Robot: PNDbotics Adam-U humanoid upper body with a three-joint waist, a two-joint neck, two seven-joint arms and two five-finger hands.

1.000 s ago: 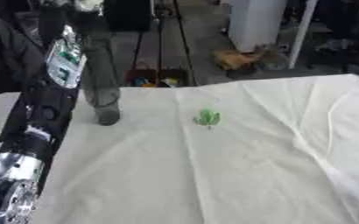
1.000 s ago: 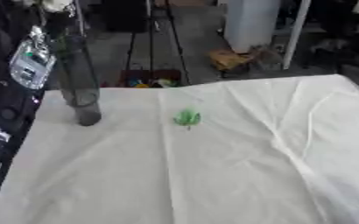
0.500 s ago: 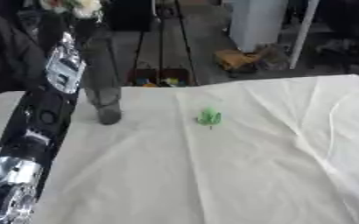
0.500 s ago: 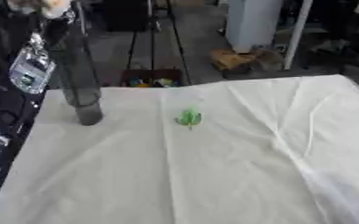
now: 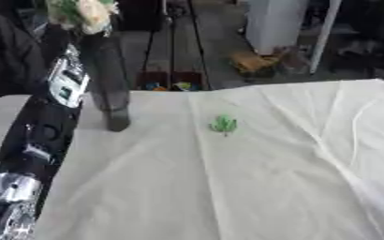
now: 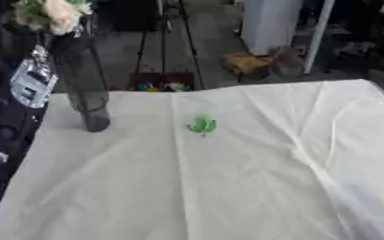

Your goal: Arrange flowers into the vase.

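A tall dark vase (image 5: pixel 107 84) stands upright at the far left of the cloth-covered worktop (image 6: pixel 228 187), pale flowers (image 5: pixel 84 13) showing at its top. The robot's left arm (image 5: pixel 40 136) runs up the left edge just beside the vase; whether its hand is open or holding anything cannot be told, as the hand itself is not visible. A small green leaf sprig (image 6: pixel 202 125) lies alone on the cloth, right of the vase.

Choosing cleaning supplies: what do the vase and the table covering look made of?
The vase looks like dark, smoky glass or clear plastic: tall, see-through, thick base. The table cover looks like matte off-white cloth: soft creases and folds.
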